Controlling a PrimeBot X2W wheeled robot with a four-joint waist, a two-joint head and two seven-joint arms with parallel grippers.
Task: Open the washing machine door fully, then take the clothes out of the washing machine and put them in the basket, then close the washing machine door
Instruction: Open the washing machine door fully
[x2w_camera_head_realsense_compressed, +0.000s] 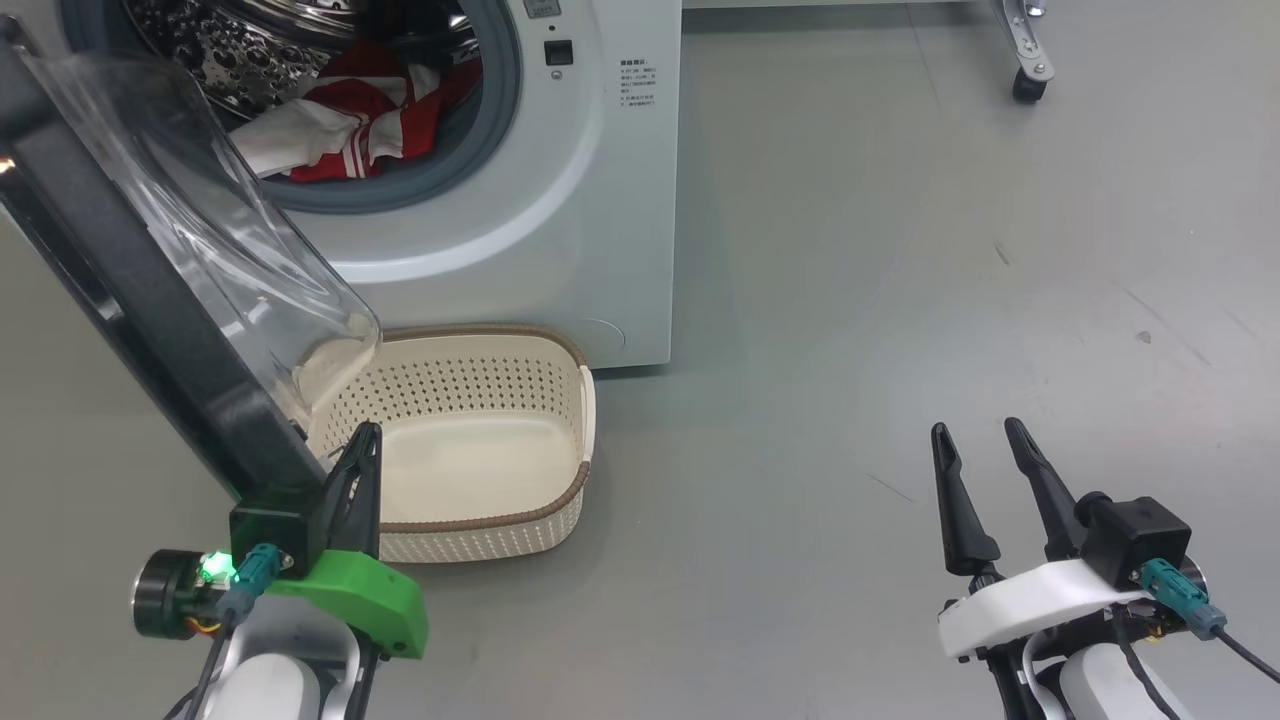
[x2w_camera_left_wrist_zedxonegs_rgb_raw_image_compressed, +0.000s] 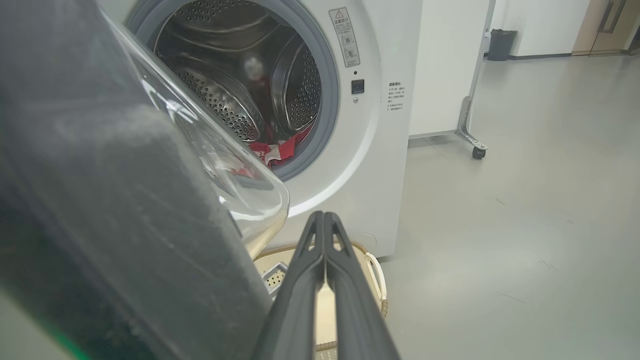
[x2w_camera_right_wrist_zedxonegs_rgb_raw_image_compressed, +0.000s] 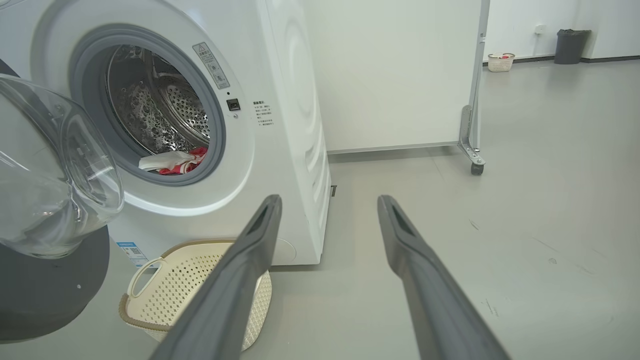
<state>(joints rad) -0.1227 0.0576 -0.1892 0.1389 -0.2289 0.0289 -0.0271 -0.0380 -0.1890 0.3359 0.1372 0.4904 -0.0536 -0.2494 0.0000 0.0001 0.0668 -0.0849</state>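
Pressing its two dark fingers flat together, the left gripper (x2w_camera_head_realsense_compressed: 366, 435) holds nothing. Its tips sit just beside the lower end of the washing machine door (x2w_camera_head_realsense_compressed: 130, 320), and whether they touch the black rim cannot be told. The door stands swung out to the left, wide open, with its clear glass bowl bulging toward the machine and hanging over the far-left corner of the basket (x2w_camera_head_realsense_compressed: 480, 385).

The basket rests on the grey floor (x2w_camera_head_realsense_compressed: 900, 250) just right of the left gripper, close against the foot of the washing machine (x2w_camera_head_realsense_compressed: 560, 230) and below its round opening. Farther back, the clothes (x2w_camera_head_realsense_compressed: 370, 110) lie inside the steel drum (x2w_camera_head_realsense_compressed: 200, 50) at the bottom of its mouth — red fabric with white stripes bunched beside a white cloth, both against the grey gasket (x2w_camera_head_realsense_compressed: 505, 120).

Well to the right, the right gripper (x2w_camera_head_realsense_compressed: 977, 430) hovers over bare floor with its fingers spread wide and nothing between them, well apart from both the basket and the machine. Beyond it, to the far right of the washer, a caster (x2w_camera_head_realsense_compressed: 1030, 82) of a wheeled frame stands on the floor, and the right wrist view shows a dark bin (x2w_camera_right_wrist_zedxonegs_rgb_raw_image_compressed: 571, 46) against the far wall.
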